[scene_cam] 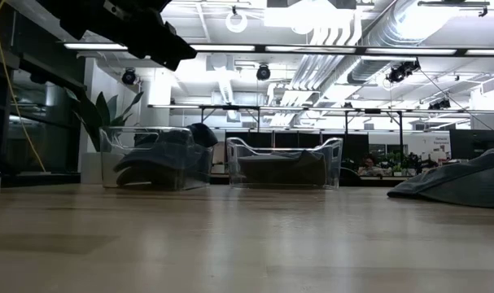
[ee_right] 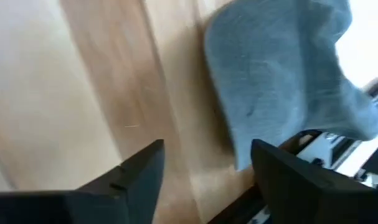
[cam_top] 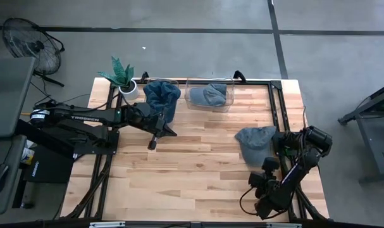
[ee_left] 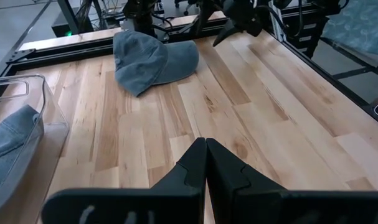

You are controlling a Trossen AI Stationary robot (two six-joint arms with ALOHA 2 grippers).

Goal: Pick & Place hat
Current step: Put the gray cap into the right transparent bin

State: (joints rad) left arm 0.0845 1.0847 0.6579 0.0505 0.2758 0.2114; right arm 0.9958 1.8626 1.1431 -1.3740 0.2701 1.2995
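Hat (cam_top: 255, 138): lies loose on the table (cam_top: 198, 171), unbinned.
Right gripper (ee_right: 207, 168): fingers apart, empty.
Left gripper (ee_left: 205, 163): closed, empty.
Remaining: the loose hat.

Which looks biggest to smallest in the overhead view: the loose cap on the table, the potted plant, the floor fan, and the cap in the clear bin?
1. Floor fan
2. Loose cap on the table
3. Potted plant, close to the loose cap, so that order is unsure
4. Cap in the clear bin

L hand (ee_left: 205, 163) shut; R hand (ee_right: 204, 168) open
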